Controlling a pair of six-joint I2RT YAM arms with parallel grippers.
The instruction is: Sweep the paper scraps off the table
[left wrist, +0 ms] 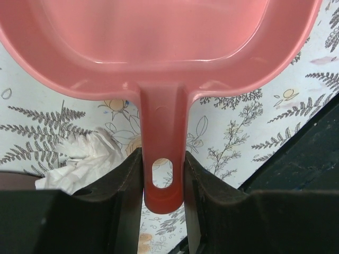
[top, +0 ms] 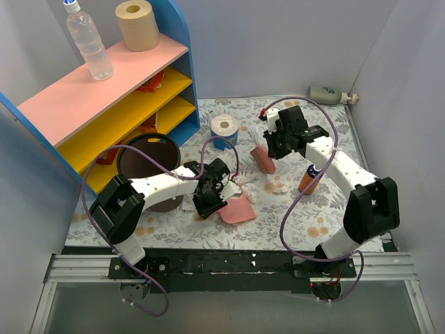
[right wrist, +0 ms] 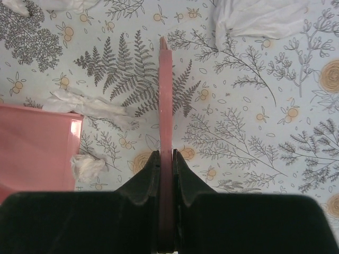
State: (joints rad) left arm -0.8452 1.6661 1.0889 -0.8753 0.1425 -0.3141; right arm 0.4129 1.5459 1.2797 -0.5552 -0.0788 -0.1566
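Observation:
My left gripper is shut on the handle of the pink dustpan, which lies low over the flowered table at front centre. My right gripper is shut on a thin pink brush, held edge-on above the cloth. Crumpled white paper scraps lie between the two tools. In the right wrist view, scraps sit by the dustpan's corner. One scrap lies beside my left fingers.
A white toilet-paper roll stands behind the dustpan. An orange bottle stands under the right arm. A dark round bowl sits at the left by the pink-and-yellow shelf. A grey-green bottle lies at the far right corner.

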